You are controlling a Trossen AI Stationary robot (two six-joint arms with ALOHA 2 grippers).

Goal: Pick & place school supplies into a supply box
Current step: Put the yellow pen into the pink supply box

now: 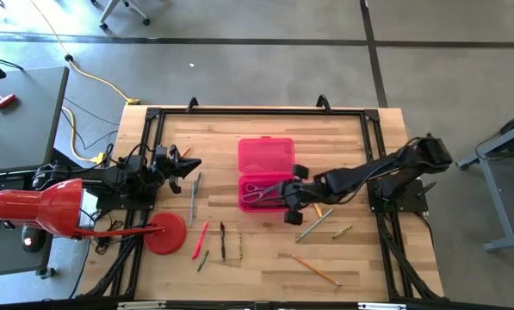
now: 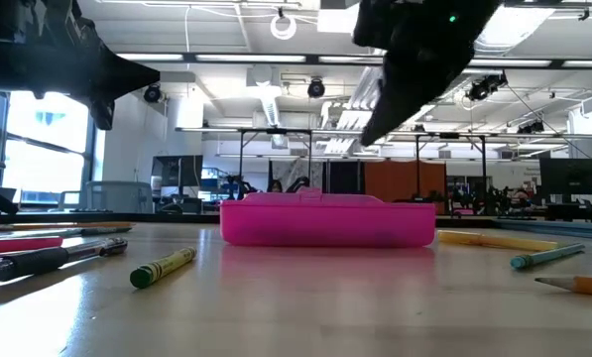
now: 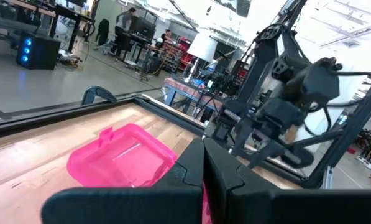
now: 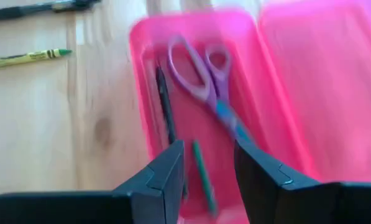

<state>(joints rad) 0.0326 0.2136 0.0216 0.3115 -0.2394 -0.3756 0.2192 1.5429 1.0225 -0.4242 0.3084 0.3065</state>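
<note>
1. The right pincer is hanging over the right end of the pink box, and its fingers are standing apart with nothing between them.
2. In the right wrist view, a green pencil is lying in the box tray just under the gap, next to the purple scissors and a dark pen.
3. The box is sitting open near the middle of the bench, with its lid folded back on the far side.
4. The next things are lying loose on the bench, on the near side of the right pincer: a grey pencil, a small yellow-green one and an orange pencil closer to the front edge.
5. The grey pencil is lying slanted, not in line with the box, so the pincer will likely be turning to cross it.
6. The right arm is nearer to these three.
7. The left pincer is waiting at the left side with its fingers looking closed, and I think it is holding nothing, but the view is poor.
8. A red pen, a dark pen and a grey pen are lying closer to the left arm.
</note>
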